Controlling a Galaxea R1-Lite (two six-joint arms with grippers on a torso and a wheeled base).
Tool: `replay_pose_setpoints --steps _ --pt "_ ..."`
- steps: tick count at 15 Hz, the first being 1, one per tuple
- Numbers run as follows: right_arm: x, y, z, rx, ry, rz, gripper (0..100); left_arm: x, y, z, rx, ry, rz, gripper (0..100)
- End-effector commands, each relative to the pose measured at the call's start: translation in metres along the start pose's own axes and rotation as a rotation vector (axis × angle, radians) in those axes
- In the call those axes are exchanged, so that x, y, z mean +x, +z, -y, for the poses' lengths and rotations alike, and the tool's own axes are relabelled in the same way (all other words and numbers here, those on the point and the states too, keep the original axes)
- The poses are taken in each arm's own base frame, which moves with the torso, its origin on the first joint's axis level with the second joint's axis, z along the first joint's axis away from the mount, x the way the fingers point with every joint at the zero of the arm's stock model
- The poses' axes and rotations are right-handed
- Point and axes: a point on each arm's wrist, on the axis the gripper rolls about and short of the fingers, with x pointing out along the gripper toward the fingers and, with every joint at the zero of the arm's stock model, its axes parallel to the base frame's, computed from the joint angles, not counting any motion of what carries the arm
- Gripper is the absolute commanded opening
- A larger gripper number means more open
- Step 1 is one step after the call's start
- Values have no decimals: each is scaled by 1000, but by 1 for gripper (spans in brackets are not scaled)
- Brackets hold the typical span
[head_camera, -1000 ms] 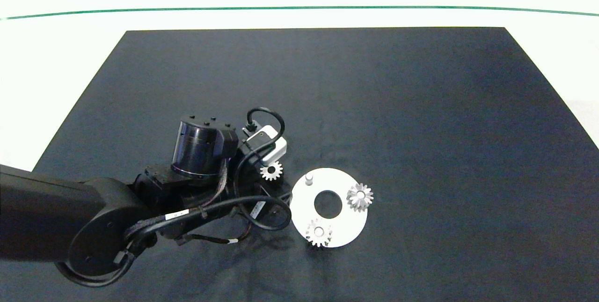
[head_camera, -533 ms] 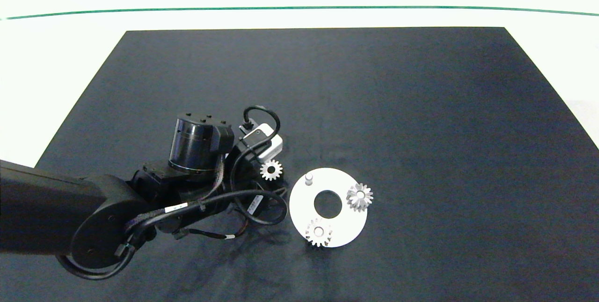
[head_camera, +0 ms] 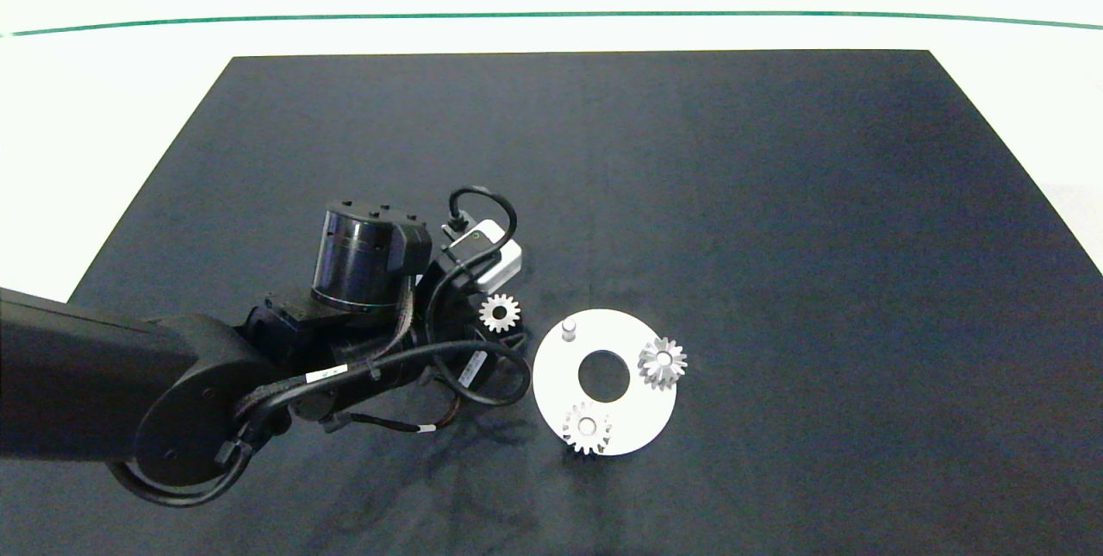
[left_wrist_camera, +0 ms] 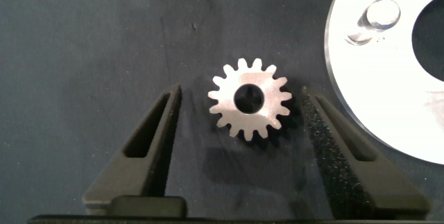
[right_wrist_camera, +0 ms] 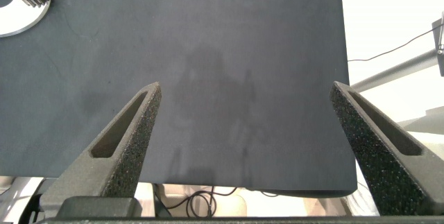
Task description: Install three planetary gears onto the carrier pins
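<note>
While spread wide around a loose gear [left_wrist_camera: 250,99] flat on the table [head_camera: 775,194] beside the white disc [head_camera: 638,405], left claw [left_wrist_camera: 243,123] touching nothing; two gears [head_camera: 662,362] seated, one pin [head_camera: 569,330] bare; right claw [right_wrist_camera: 246,134] wide, empty.

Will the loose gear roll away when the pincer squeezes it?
Probably not: the loose gear lies flat on the dark mat. It looks like stiff metal, so it shouldn't bend. Its pointed teeth might slip against the open left pincer, whose fingers stand on either side.
</note>
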Motion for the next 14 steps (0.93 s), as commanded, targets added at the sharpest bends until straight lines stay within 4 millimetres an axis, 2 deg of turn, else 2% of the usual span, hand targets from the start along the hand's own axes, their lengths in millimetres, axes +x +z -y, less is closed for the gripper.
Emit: replay_pose_setpoints --steps 1,14 --pt "0 0 0 -2 0 -5 100 1 -1 -2 -2 0 -2 62" --pt "0 0 0 -2 6 -1 100 1 -4 -1 -2 -3 -9 36"
